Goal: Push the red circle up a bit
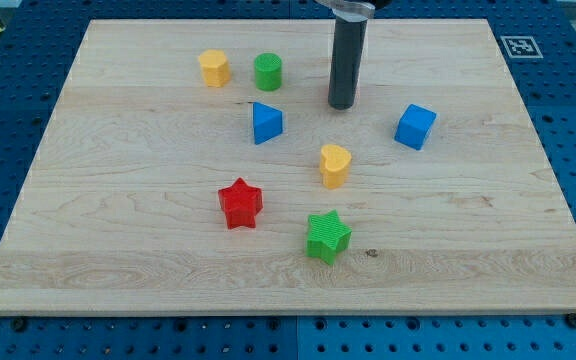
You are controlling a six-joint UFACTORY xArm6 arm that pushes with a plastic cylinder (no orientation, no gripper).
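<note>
Well below board's top edge [288, 22], my tip [341, 105].

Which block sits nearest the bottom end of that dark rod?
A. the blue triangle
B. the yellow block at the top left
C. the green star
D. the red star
A: my tip rests on the board just to the view's right of the blue triangle, not touching it, while the green star, the red star and the yellow block at the top left all lie farther off.
</note>
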